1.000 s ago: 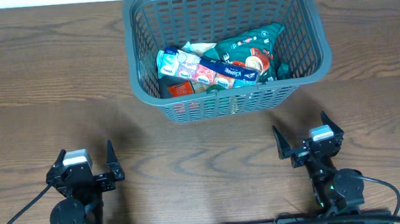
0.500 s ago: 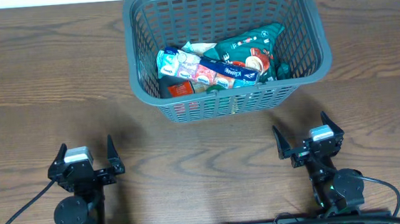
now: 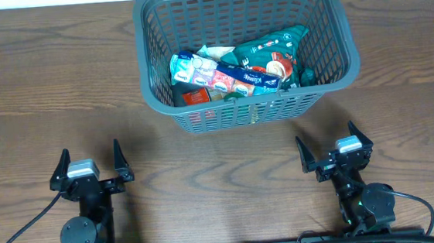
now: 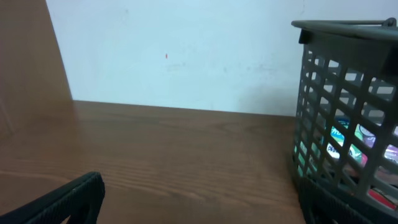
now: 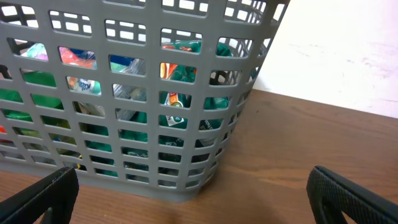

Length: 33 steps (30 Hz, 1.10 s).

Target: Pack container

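Observation:
The dark grey lattice basket (image 3: 325,20) stands at the back middle of the wooden table. It holds several packets: a green pouch (image 3: 270,51), a blue and white pack (image 3: 213,74) and a red pack (image 3: 196,97). My left gripper (image 3: 90,161) is open and empty near the front left. My right gripper (image 3: 329,147) is open and empty near the front right. The basket's corner shows in the left wrist view (image 4: 348,112), and its slotted wall fills the right wrist view (image 5: 124,93). Both grippers are well short of the basket.
Bare wooden table (image 3: 221,168) lies between the grippers and the basket. A pale wall (image 4: 174,50) rises behind the table's far edge. Black cables run off each arm's wrist at the front edge.
The left arm has turned slightly and its gripper has shifted a little back. The right arm and the basket have not moved.

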### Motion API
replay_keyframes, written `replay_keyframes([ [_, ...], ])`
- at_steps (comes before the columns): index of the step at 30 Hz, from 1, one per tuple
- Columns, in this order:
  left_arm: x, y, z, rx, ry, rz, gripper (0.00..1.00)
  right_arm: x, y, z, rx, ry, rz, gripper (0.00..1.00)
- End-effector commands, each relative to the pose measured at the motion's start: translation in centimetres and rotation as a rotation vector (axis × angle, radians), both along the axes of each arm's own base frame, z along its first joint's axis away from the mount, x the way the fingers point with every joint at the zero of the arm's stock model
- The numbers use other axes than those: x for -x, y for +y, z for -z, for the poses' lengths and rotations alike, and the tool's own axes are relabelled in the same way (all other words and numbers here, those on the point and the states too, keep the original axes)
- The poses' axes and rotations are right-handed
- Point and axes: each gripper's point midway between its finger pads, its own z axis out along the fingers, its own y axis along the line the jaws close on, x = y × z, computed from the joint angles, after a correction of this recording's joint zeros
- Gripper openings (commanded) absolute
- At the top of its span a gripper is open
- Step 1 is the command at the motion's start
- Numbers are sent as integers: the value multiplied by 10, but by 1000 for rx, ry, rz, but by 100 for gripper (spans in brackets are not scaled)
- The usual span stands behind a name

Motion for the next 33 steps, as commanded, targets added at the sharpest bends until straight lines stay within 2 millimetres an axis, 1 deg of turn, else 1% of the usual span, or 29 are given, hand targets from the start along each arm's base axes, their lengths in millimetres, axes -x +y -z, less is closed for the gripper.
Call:
replay_keyframes([
  [1, -1, -1, 4, 13, -5, 8, 99, 0, -1, 1, 7, 1, 3, 99],
  [10, -3, -1, 13, 50, -2, 8, 99, 0, -1, 1, 7, 1, 3, 99],
  [20, -4, -1, 15, 50, 3, 7, 99, 0, -1, 1, 7, 1, 3, 99],
  [33, -6, -1, 29, 59, 30, 7, 99, 0, -1, 1, 7, 1, 3, 99],
])
